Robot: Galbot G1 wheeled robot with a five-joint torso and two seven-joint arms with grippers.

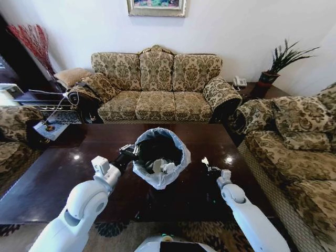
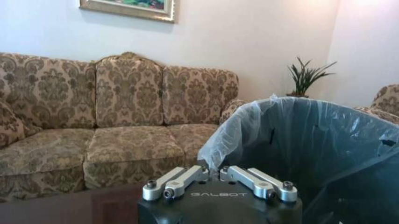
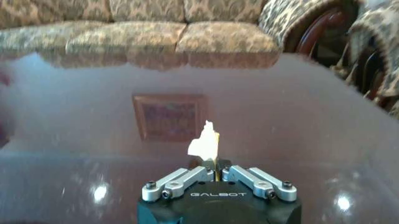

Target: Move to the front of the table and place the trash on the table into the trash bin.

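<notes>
A: Status, left end effector (image 1: 131,150)?
B: At the bin (image 1: 159,156) rim, robot's left side. Wrist view: fingers (image 2: 181,179) closed together at the liner edge (image 2: 219,148). Whether they pinch the liner: cannot tell.

A: Bin pos.?
B: Upright on the worktop (image 1: 47,178), approx. centre, between both arms. Black body, whitish liner folded over the rim. White crumpled paper (image 1: 161,167) lies inside.

A: Right end effector (image 1: 209,168)?
B: Just above the worktop, to the bin's right, apart from it. Fingers (image 3: 187,176) closed on a scrap (image 3: 204,143), pale white-yellow, standing up out of the tips. Head view shows the same scrap (image 1: 205,161) as a small white fleck at the tip.

A: Worktop condition?
B: Glossy dark brown; reflects the wall picture and the sofa (image 3: 156,32) in the right wrist view.

A: Surroundings?
B: Patterned sofa (image 1: 157,86) behind the worktop, second sofa (image 1: 294,136) to the robot's right, potted plant (image 1: 281,60) in the corner.
</notes>
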